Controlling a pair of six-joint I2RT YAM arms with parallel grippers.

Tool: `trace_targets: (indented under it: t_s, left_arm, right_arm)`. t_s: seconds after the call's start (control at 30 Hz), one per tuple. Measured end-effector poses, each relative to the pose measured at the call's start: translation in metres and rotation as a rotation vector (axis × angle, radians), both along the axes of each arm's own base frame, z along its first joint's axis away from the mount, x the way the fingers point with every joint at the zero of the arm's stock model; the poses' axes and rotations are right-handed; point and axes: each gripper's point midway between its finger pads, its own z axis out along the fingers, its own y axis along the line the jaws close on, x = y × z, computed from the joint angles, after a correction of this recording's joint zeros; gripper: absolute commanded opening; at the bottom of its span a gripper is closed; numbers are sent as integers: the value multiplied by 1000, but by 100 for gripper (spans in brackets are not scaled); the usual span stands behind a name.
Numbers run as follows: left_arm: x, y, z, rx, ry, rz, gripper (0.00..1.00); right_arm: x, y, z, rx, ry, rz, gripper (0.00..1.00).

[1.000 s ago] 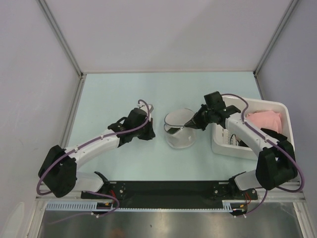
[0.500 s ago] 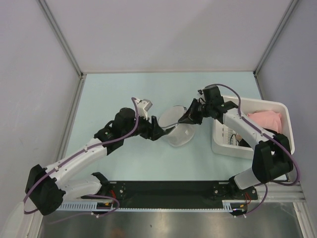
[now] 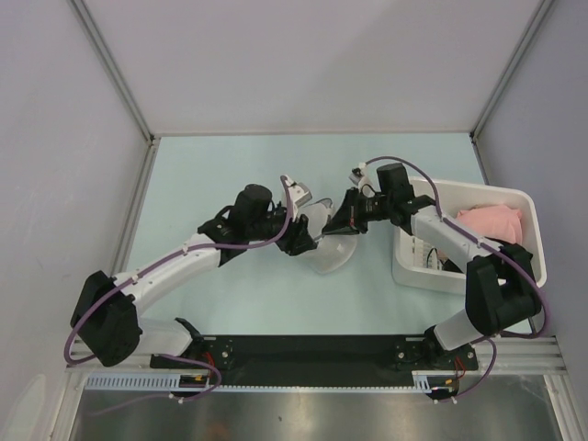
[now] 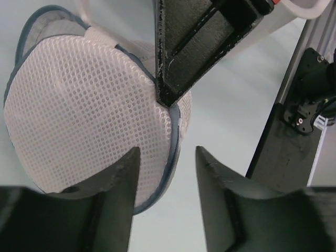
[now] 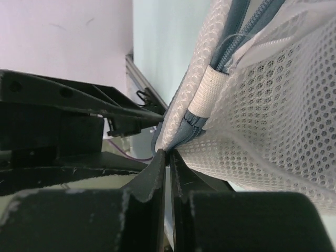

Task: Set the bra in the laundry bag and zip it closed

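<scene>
Across the middle of the pale green table (image 3: pixel 230 175) the two arms reach inward and meet over one object. The white plastic bin (image 3: pixel 531 204) sits well apart at three o'clock, with a pink garment (image 3: pixel 491 220) lying in it, out of the way of the work. Between the arms sits the laundry bag (image 3: pixel 329 255), a round white mesh pouch near the table's centre. Its edge at one o'clock looks raised off the surface, probably so that the rim is pulled taut. The bra does not show in any view. It may already be inside the mesh, but the frames do not settle that. The right gripper (image 5: pixel 169 156) comes in from one o'clock with its fingers pressed together on the bag's edge. It is pinching the rim just below where the zipper (image 5: pixel 247 21) runs, which reads as an anchoring hold that keeps the track from bunching. The left gripper (image 4: pixel 167 157) hovers at nine o'clock of the bag with its fingers apart and nothing between them. They are lined up over the blue-grey rim close to the other pinch, apparently to take the slider or the fabric beside it. A small white fabric tab (image 5: pixel 211 88) crosses the zipper close above the right fingertips and probably marks the track's end.
</scene>
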Motion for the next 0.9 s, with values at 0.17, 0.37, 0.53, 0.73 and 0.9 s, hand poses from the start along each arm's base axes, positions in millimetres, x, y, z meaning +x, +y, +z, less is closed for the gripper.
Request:
trace_targets:
  t_s: [0.17,0.37,0.53,0.73,0.9]
  left_arm:
    - [-2,-1,-4,28,-31,-25,16]
    - [7,1,-22,147,-111,39,0]
    - [16,2,-19,220,-233,111,0]
    - [20,4,-3,211,-299,151,0]
    - [17,1,-2,197,-295,132,0]
  right_arm:
    - [-2,4,5,57,3,19,12]
    - [-4,4,7,66,3,30,45]
    - [-9,-8,-5,-37,-5,15,45]
    - [-24,-17,-1,-137,-121,19,36]
    - [-32,-4,11,-106,-183,48,34]
